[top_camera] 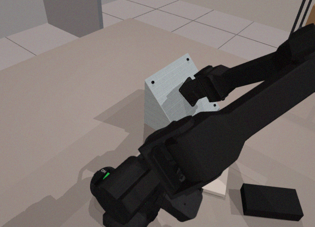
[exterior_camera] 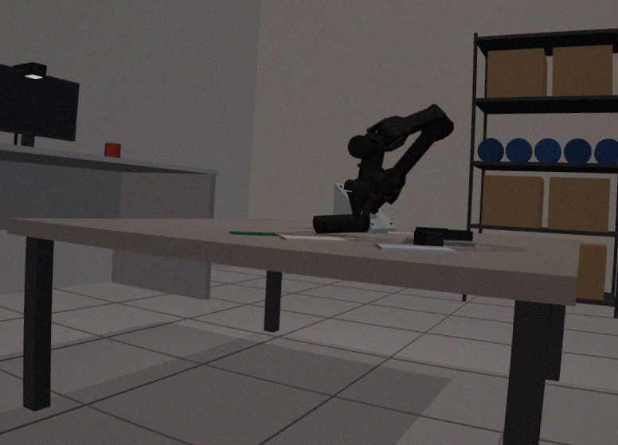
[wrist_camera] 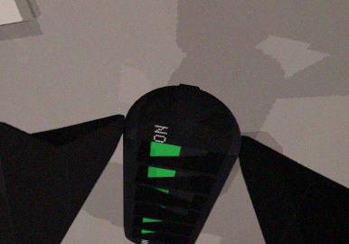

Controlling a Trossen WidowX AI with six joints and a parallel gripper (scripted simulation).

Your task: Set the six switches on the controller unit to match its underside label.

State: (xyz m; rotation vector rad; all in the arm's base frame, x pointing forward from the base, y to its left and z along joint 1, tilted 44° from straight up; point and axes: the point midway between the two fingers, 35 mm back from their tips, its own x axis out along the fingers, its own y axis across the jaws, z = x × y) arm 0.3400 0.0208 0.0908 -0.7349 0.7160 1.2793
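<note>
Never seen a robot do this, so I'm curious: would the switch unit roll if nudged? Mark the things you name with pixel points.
The unit (top_camera: 97, 183) (exterior_camera: 338, 224) (wrist_camera: 181, 108) probably wouldn't roll far, lying long and low on the bench. Its rounded end might let it swivel. It looks stiff, seemingly hard-cased.
</note>
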